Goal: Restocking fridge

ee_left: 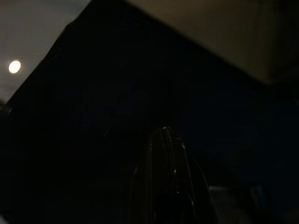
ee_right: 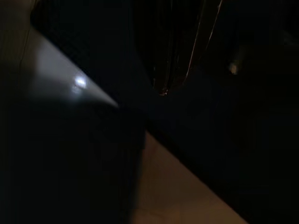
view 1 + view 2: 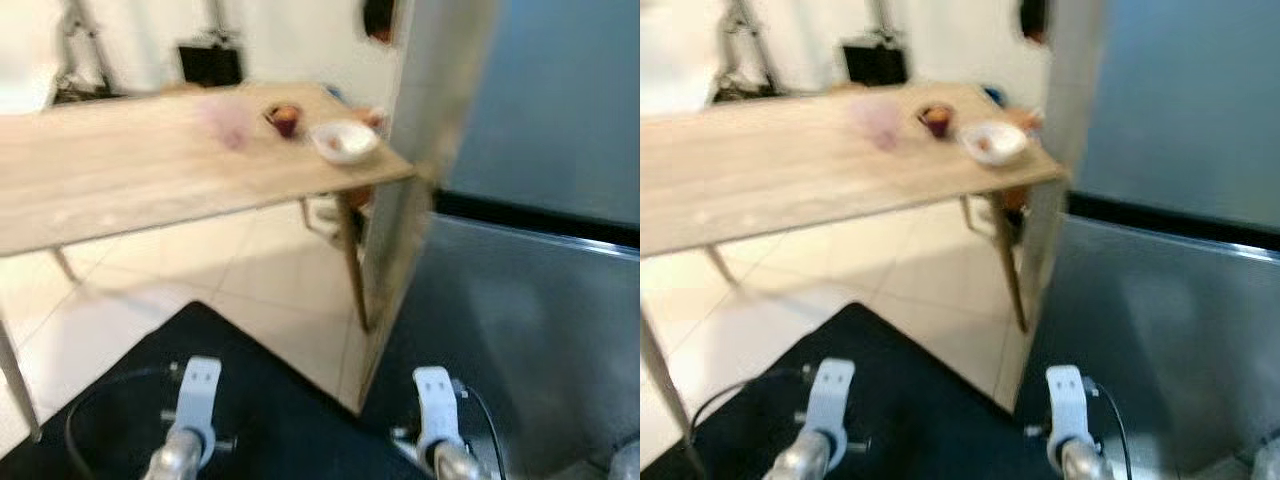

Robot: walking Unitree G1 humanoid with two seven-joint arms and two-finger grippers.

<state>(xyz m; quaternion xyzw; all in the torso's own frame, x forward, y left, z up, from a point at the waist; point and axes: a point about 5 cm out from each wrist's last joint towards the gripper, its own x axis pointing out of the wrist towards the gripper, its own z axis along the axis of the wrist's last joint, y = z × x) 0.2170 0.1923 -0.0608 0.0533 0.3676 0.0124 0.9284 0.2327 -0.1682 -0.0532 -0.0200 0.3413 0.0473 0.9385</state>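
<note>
On the right, the fridge (image 3: 540,300) stands close, its grey doors shut, a dark seam running between the upper and lower one. Left of it a wooden counter (image 3: 130,170) stretches across the far half of the scene, its near right corner just beside the fridge's side wall. Near that corner sits a white bowl (image 3: 344,141); left of it stands a dark red cup (image 3: 284,119), and further left a blurred pink thing (image 3: 228,122) that I cannot identify. Pale tiles cover the floor (image 3: 250,280), and a black mat (image 3: 260,400) lies nearest. Both arms hang low over the mat. The left end effector (image 1: 166,177) shows in its dark wrist view with fingers pressed together. The right end effector (image 2: 180,51) also looks dark, its fingers together, with the fridge's edge and floor beyond.
</note>
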